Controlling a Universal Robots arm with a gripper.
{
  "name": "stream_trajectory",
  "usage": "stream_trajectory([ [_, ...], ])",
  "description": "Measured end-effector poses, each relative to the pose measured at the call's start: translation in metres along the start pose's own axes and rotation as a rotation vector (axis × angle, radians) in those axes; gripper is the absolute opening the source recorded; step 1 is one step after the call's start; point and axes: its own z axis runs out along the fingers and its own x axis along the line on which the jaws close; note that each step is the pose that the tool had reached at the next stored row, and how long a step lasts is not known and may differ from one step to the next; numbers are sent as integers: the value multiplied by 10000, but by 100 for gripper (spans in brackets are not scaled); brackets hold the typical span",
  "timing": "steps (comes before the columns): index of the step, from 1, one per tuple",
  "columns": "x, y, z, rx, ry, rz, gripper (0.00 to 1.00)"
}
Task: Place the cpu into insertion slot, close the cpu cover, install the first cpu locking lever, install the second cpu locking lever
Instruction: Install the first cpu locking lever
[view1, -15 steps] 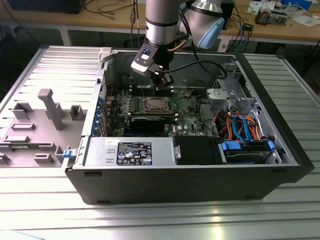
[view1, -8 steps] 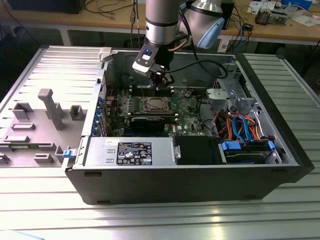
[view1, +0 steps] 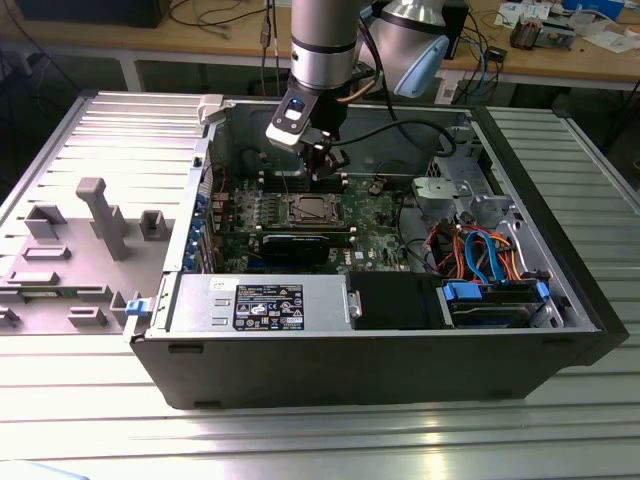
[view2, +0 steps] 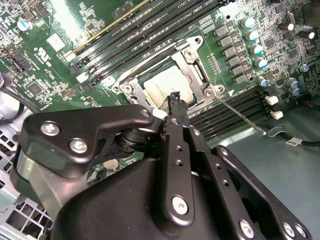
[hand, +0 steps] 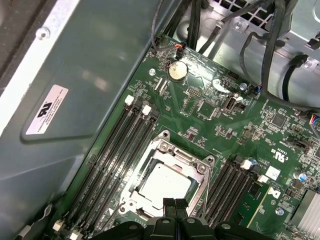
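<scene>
The cpu lies flat in the socket on the green motherboard, its silvery top showing in both wrist views. The cpu cover is down around it, the chip visible through its window. A thin wire locking lever sticks out sideways from one socket corner, away from the frame. My gripper hovers just above the socket's edge with its black fingertips pressed together and nothing between them. In the exterior view my gripper hangs inside the open computer case, slightly behind the socket.
Memory slots run along both sides of the socket. The case wall rises close by. Cables, a drive cage and the power supply fill the case front and the exterior view's right. A grey fixture tray lies outside.
</scene>
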Motion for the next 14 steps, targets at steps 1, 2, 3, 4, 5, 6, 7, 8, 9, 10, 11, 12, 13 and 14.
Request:
stream_trajectory([
  [1,0,0,0,0,0,-19,11],
  [2,0,0,0,0,0,-35,11],
  [3,0,0,0,-1,0,-53,11],
  [4,0,0,0,-1,0,-71,11],
  [5,0,0,0,-1,0,-95,11],
  [6,0,0,0,-2,0,-130,11],
  [7,0,0,0,-2,0,-149,11],
  [8,0,0,0,-2,0,-168,11],
  [9,0,0,0,-2,0,-186,11],
  [10,0,0,0,-2,0,-204,11],
  [11,0,0,0,-2,0,-225,11],
  [12,0,0,0,-2,0,-243,11],
  [13,0,0,0,-3,0,-269,11],
  [14,0,0,0,-3,1,-291,11],
])
